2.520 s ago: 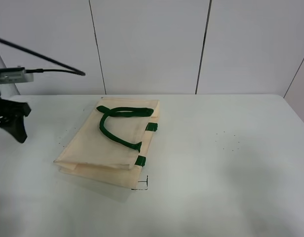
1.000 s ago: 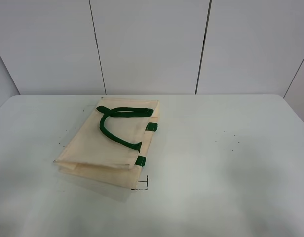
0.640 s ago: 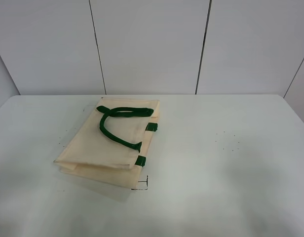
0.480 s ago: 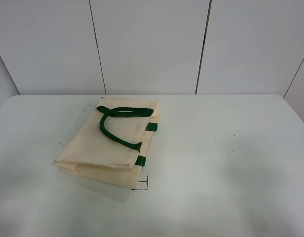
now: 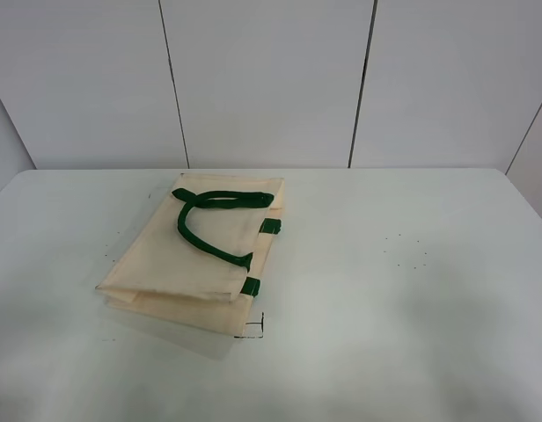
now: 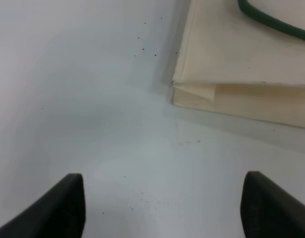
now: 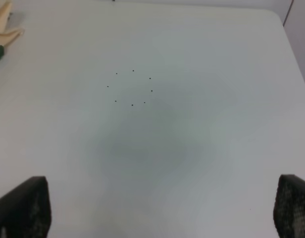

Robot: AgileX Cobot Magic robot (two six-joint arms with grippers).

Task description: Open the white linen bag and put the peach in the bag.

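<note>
**Left arm gone from the high view**

The left arm has left the high view. The desk (image 5: 403,299) holds the white linen bag (image 5: 196,255), flat, left of middle. Only wrist views show each end effector: left end effector (image 6: 162,208) and right end effector (image 7: 162,208), fingers wide apart. Small dots (image 7: 131,88) mark the desk.

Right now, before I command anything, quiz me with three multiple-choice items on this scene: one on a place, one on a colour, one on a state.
1. Where on the table is the bag in the high view?
A left of centre
B far right
C against the front edge

2. What colour are its handles?
A red
B dark green
C black

3. How is the bag lying?
A standing open
B flat and closed
C hanging from an end effector

Answers:
1 A, it sits left of the middle.
2 B, the straps are dark green.
3 B, it lies folded flat, with no peach in sight.
</note>
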